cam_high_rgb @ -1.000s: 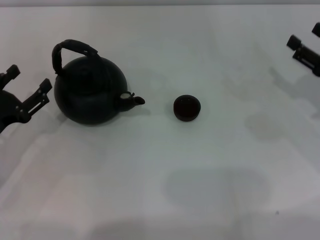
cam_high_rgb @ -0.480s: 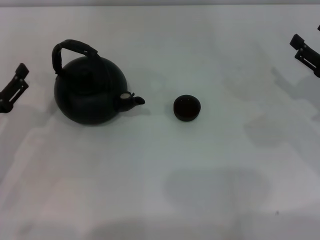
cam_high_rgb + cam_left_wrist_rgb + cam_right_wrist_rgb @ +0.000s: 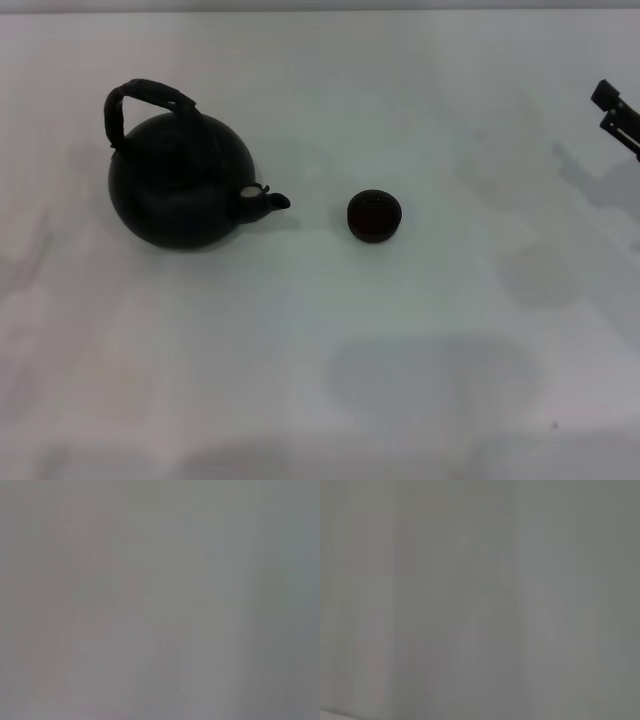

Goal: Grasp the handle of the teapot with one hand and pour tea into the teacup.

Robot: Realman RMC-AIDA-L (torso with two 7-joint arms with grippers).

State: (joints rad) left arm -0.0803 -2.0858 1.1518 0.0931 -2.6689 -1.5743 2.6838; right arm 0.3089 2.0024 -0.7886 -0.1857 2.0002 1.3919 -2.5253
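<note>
Two task things sit on the white tabletop [image 3: 320, 380], both upright. Landmark is the teacup [image 3: 374, 216]: the teapot [image 3: 180, 180] stands well apart on its left, spout [image 3: 272, 201] aimed at the cup, handle [image 3: 150, 100] arched over the lid. Right gripper [image 3: 620, 115] is far off the cup's right, at the view edge; fingers only partly shown, holding nothing, opening unclear. Left gripper not visible. Risks: the round pot swinging under its handle, the spout missing the small cup, the cup getting knocked over.
</note>
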